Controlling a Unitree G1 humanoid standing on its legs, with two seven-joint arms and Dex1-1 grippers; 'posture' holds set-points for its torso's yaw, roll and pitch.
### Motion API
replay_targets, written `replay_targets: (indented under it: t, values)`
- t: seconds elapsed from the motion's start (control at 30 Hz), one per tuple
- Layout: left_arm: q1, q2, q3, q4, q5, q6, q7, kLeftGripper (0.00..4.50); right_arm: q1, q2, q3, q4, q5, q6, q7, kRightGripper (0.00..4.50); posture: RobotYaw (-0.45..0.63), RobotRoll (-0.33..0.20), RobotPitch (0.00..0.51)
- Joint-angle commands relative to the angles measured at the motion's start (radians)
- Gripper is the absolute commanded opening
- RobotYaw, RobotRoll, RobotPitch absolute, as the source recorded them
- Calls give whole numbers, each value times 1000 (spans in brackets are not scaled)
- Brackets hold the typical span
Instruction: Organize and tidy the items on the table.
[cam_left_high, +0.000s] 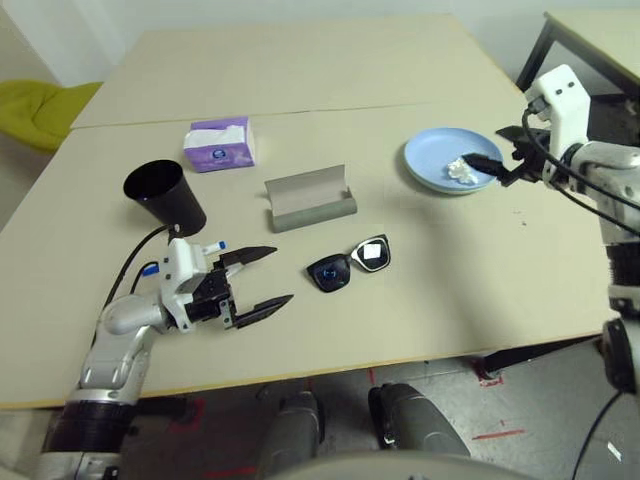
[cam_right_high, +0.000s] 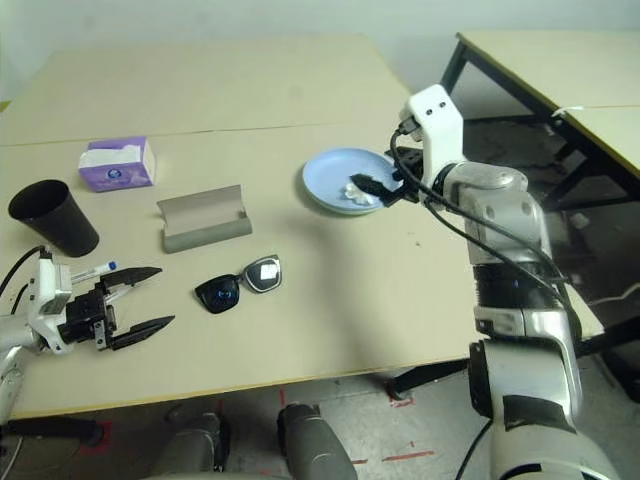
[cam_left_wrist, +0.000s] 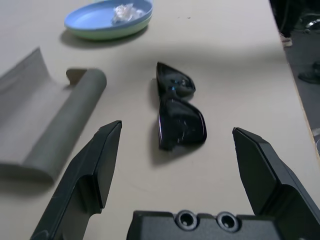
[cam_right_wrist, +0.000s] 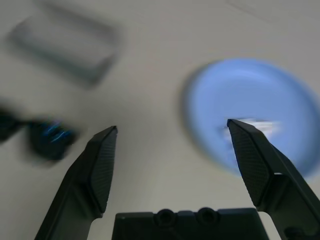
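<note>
On the beige table, a seam crosses behind the open grey glasses case. Black sunglasses lie folded. Both the left gripper and right gripper stand apart, empty.

floor: grey, red tape marks | side table: black-legged, beige top | chair: yellow-green

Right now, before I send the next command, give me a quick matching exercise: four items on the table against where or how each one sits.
Things:
1. crumpled tissue
2. sunglasses
3. glasses case
4. black cup

States:
A. open and empty, mid-table
B. lying on the blue plate
C. upright near the left gripper
D. on the bare tabletop in front of the case

Pairs: 1-B, 2-D, 3-A, 4-C
</note>
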Motion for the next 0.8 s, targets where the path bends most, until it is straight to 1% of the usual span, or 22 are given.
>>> replay_targets:
  t: [0.03, 0.07, 0.1, 0.23, 0.4, 0.5, 0.67, 0.8]
  values:
    - [-4, 41, 13, 35, 4, -7, -48, 4500, -58, -63, 265, -198, -53, -62, 97, 4465, -165, 0, 119]
    - [-8, 47, 16, 42, 3, -8, -55, 4500, -88, -71, 332, -213, -91, -110, 120, 4465, -165, 0, 119]
    - [-12, 52, 18, 50, 2, -10, -60, 4500, -124, -58, 382, -211, -112, -139, 139, 4465, -162, 0, 121]
    - [-26, 58, 27, 84, 5, -22, -74, 4500, -267, 31, 549, -118, -206, -243, 202, 4465, -164, 0, 120]
    - [-24, 53, 35, 107, 13, -39, -79, 4500, -380, 182, 647, 19, -267, -275, 247, 4465, -145, 0, 123]
    - [-18, 48, 37, 107, 13, -44, -70, 4500, -398, 231, 710, 63, -299, -293, 290, 4465, -140, 0, 122]
    - [-3, 43, 39, 99, 13, -48, -57, 4500, -368, 292, 793, 122, -352, -305, 313, 4465, -130, 0, 122]
    - [18, 40, 36, 78, 11, -47, -47, 4500, -341, 338, 821, 221, -402, -335, 294, 4465, -131, 0, 122]
